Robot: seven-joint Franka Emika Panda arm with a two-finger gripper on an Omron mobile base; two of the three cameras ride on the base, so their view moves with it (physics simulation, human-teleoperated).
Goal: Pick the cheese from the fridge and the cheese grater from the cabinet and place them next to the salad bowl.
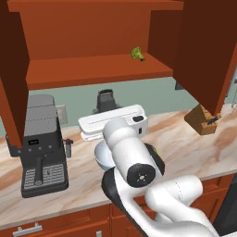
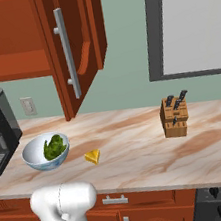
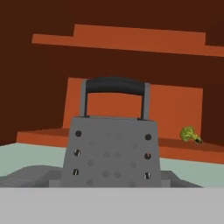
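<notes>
Cheese grater (image 3: 110,146) is seen close up in hand view, upright before the open cabinet (image 3: 131,43); likely held by the gripper for carrying to the tabletop (image 2: 139,148), though grip can't be confirmed. It is dark grey, tapered, w/ loop handle. Cheese (image 2: 93,157) is set beside the salad bowl (image 2: 36,155).

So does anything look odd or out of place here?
One thing: a small green broccoli-like piece lies alone on the shelf of the open reddish-brown wall cabinet, an odd spot for fresh produce. Nothing looks spilled, tipped or damaged.
</notes>
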